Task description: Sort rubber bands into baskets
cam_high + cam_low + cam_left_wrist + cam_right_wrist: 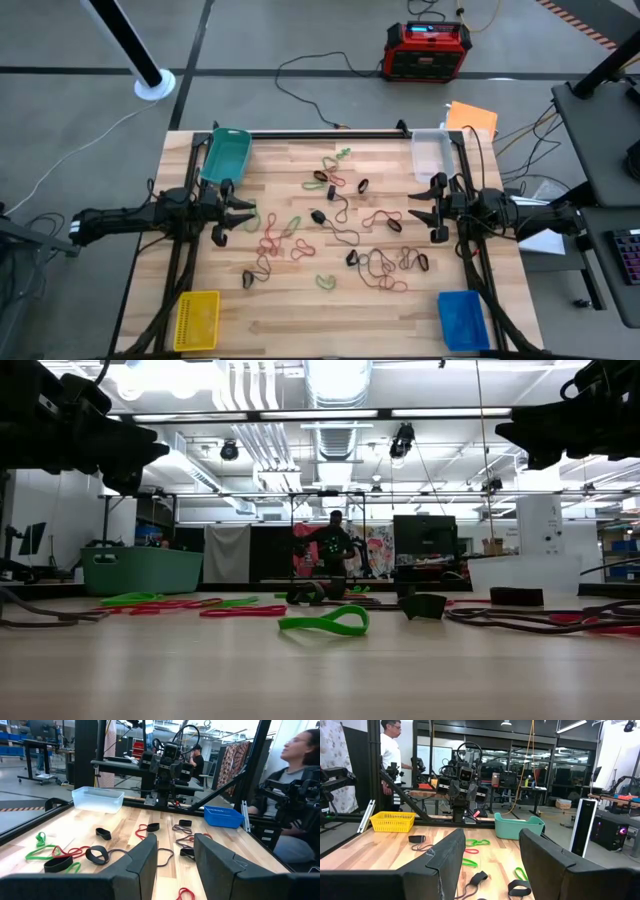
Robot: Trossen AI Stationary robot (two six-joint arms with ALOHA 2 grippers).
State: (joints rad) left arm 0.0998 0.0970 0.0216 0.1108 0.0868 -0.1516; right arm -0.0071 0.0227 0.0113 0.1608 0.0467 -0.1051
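Note:
Many rubber bands [330, 225] in red, green, black and brown lie loose across the middle of the wooden table; a green one [325, 622] lies nearest the low camera. One basket sits at each corner: teal [228, 155], clear [432, 152], yellow [197, 320] and blue [463, 320]. My left gripper [238, 210] hovers level at the table's left side, open, with nothing between its fingers [142, 865]. Facing it from the right side, my right gripper [426, 208] is also open and empty, its fingers [445, 860] above the table.
A red-and-black box [428, 50] and black cables lie on the floor beyond the far edge, and an orange sheet [472, 117] lies by the clear basket. A dark rail [330, 133] runs along the far edge. People [295, 780] [390, 755] are beside the table.

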